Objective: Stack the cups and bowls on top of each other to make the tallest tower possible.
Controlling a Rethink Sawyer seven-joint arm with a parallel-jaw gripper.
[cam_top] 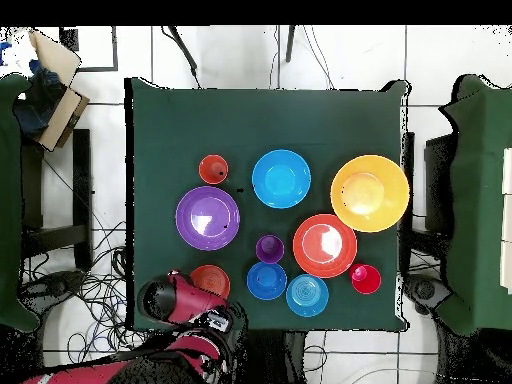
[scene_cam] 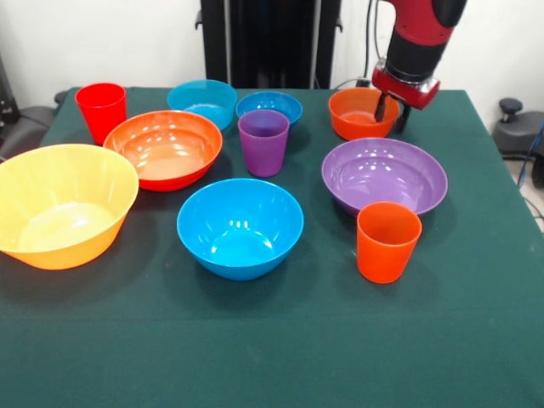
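Note:
Nothing is stacked; every piece stands alone on the green table (scene_cam: 280, 348). My gripper (scene_cam: 392, 111) is open at the far right, one finger inside and one outside the right rim of the small orange bowl (scene_cam: 357, 115) (cam_top: 212, 277). The orange cup (scene_cam: 388, 241), purple cup (scene_cam: 263, 142) and red cup (scene_cam: 101, 110) stand upright. The wide purple bowl (scene_cam: 384, 176), medium blue bowl (scene_cam: 240, 227), large orange-red bowl (scene_cam: 164, 149), large yellow-orange bowl (scene_cam: 59, 204), teal bowl (scene_cam: 202, 102) and small blue bowl (scene_cam: 269, 106) sit open side up.
My red arm (cam_top: 185, 298) hangs over the table's edge by the small orange bowl and covers part of it in the overhead view. Cables lie on the floor (cam_top: 90, 290) beside the table. A cardboard box (cam_top: 55, 85) stands off the table.

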